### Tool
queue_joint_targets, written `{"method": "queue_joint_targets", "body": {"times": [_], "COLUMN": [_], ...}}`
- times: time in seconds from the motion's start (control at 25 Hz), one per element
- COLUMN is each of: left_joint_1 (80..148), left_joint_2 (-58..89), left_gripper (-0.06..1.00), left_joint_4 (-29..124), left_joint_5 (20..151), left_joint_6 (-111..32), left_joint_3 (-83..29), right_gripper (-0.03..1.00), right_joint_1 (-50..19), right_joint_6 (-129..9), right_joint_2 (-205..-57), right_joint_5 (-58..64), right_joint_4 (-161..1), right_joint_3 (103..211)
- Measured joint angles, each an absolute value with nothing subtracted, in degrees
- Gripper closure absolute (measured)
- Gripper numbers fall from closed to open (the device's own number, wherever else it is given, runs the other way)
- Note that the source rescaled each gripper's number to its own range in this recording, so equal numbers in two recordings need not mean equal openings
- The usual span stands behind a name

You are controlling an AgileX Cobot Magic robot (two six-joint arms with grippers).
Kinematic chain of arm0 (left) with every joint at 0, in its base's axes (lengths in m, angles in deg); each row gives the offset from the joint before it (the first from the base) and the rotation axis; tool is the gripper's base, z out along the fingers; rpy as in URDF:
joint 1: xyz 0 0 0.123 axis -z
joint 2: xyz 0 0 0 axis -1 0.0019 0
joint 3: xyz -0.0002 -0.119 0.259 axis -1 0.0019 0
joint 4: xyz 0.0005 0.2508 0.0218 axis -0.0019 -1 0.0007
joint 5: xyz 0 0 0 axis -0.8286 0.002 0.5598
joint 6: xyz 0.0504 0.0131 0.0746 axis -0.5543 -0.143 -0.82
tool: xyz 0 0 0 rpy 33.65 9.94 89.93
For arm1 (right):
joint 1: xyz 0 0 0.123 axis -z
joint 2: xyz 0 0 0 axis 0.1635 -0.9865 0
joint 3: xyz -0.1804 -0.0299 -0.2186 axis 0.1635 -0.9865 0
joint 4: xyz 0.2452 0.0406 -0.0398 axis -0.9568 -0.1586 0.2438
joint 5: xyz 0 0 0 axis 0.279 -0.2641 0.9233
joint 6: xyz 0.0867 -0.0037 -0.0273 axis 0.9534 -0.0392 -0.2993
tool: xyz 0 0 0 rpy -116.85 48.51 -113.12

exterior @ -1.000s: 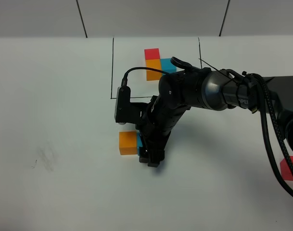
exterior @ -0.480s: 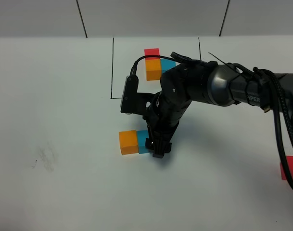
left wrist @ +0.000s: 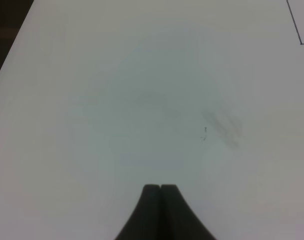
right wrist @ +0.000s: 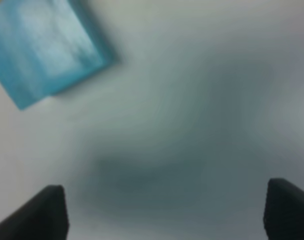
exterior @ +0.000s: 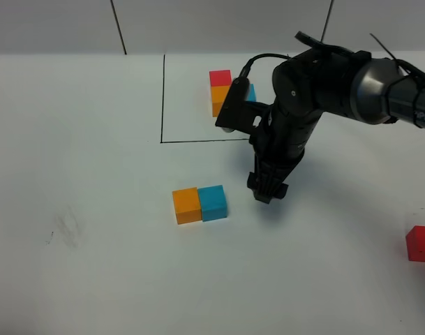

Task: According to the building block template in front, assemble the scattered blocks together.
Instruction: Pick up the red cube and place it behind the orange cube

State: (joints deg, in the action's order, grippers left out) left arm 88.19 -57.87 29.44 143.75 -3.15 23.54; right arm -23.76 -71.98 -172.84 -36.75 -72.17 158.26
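The building block template sits at the back inside a black drawn frame, its red, orange and blue cubes partly hidden by my right arm. Among the scattered blocks, the orange cube and the light blue cube stand side by side, touching, on the white table. The red cube lies alone at the far right edge. My right gripper hangs open and empty, just right of the blue cube. My left gripper is shut on nothing over bare table, and it is out of the exterior view.
The drawn black frame line runs behind the paired cubes. A faint grey smudge marks the white table at the left. My right arm spans from the right edge over the template.
My right gripper has let go of the light blue cube next to the orange one, then risen and moved right, away from the pair. The left gripper has stayed shut.
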Motion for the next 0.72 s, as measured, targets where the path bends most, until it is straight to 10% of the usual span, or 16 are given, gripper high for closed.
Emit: {"method": "queue_joint_targets", "body": {"times": [0.72], "left_joint_1": [88.2], "left_joint_2": [-57.9], "left_gripper": [0.94], "left_joint_4": [29.4], "left_joint_5": [143.8], "left_joint_6": [-3.2], "left_joint_3": [23.5], "right_gripper": [0.26], "right_joint_1": [-8.1], "right_joint_6": [-52.0], "right_joint_2": [-148.3], "right_joint_5": [-30.3], "right_joint_4": [-65.6], "right_joint_3": [130.0]}}
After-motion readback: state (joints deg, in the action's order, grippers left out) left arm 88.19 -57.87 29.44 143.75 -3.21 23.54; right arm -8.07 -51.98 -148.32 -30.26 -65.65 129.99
